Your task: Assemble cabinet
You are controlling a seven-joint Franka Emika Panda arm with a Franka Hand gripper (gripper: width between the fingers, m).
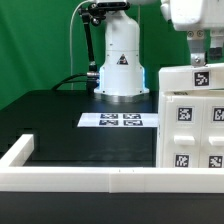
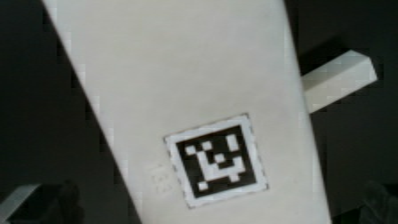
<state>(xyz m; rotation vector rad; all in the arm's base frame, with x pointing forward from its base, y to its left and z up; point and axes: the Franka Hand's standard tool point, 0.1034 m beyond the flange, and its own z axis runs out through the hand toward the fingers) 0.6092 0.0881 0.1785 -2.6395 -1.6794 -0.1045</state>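
The cabinet [image 1: 192, 130], a large white box with several square tags on its face, stands at the exterior view's right. A smaller white tagged block [image 1: 197, 78] sits on top of it. My gripper [image 1: 206, 58] hangs directly above that block, fingers pointing down. In the wrist view a long white tagged panel [image 2: 178, 90] fills the picture, close under the camera. The fingers show dimly at the bottom corners, with a dark gap between each and the panel. The jaws stand wide apart on either side of the panel.
The marker board [image 1: 120, 121] lies flat on the black table in front of the arm's white base [image 1: 121, 65]. A long low white border rail [image 1: 80, 178] runs along the front, with a short leg at the exterior view's left. A white bar [image 2: 334, 78] sticks out beside the panel.
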